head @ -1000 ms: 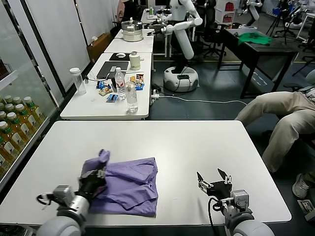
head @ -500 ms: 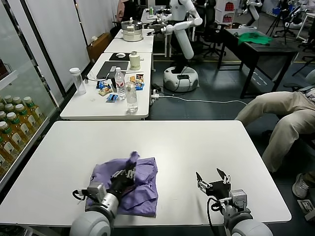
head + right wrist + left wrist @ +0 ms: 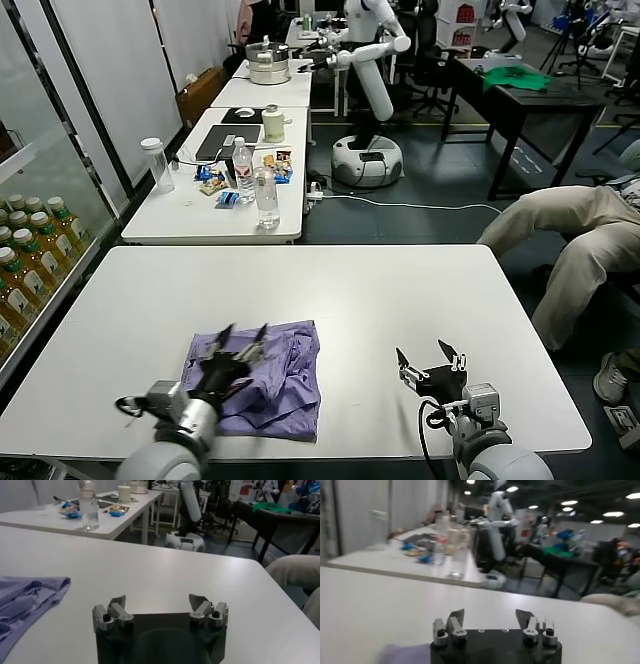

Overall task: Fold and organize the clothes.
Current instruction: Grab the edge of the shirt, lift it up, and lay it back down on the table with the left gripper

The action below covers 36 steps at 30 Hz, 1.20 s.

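**Lavender shirt lies bunched on white table, both grippers spread**

Nearest us, at seven o'clock, our left gripper [image 3: 238,340] hovers over the T-shirt [image 3: 270,385], its fingers apart and holding nothing. At five o'clock our right gripper [image 3: 430,358] waits above the bare white table [image 3: 400,290], fingers likewise splayed, well apart from the cloth. Farther off at eleven o'clock, a second table [image 3: 200,220] carries bottles [image 3: 266,196].

left gripper [image 3: 240,340] off t-shirt [image 3: 275,385], jaws apart
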Tool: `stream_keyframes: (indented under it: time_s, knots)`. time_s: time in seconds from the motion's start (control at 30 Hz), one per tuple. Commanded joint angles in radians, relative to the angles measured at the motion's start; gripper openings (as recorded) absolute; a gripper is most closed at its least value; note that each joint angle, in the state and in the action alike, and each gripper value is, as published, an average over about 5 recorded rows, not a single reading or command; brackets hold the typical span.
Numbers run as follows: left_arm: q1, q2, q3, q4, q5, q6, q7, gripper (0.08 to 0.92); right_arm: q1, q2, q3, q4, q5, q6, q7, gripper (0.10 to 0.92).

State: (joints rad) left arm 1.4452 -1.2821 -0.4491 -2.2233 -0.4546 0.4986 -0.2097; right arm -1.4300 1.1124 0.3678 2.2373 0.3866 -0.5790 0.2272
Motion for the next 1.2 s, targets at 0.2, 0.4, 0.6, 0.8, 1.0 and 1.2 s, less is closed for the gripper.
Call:
stream_keyframes:
  time_s: [0.2,0.4,0.6,0.8,1.0,1.2]
  knots:
    - [0.129,0.052,-0.245,0.159,0.006,0.009,0.001,0.820,-0.018,0.004,0.023,0.000,-0.004,0.001,-0.002,0.823]
    - [0.092,0.046,-0.221,0.182,-0.058,0.017,0.077,0.823,-0.033,0.004,0.042,0.011,-0.006,0.001,-0.001,0.823]
    - [0.058,0.045,-0.205,0.220,-0.073,0.029,0.085,0.823,-0.034,0.005,0.040,0.017,-0.015,0.000,0.000,0.823]
    - [0.057,0.048,-0.205,0.226,-0.118,0.034,0.098,0.740,-0.020,0.005,0.030,0.012,-0.018,0.000,0.001,0.823]
    - [0.063,0.035,-0.193,0.220,-0.123,0.034,0.105,0.585,-0.009,0.007,0.015,0.005,-0.022,0.000,0.001,0.823]
    - [0.066,0.022,-0.191,0.192,-0.108,0.020,0.105,0.411,-0.004,0.010,0.013,-0.001,-0.023,0.000,0.000,0.823]
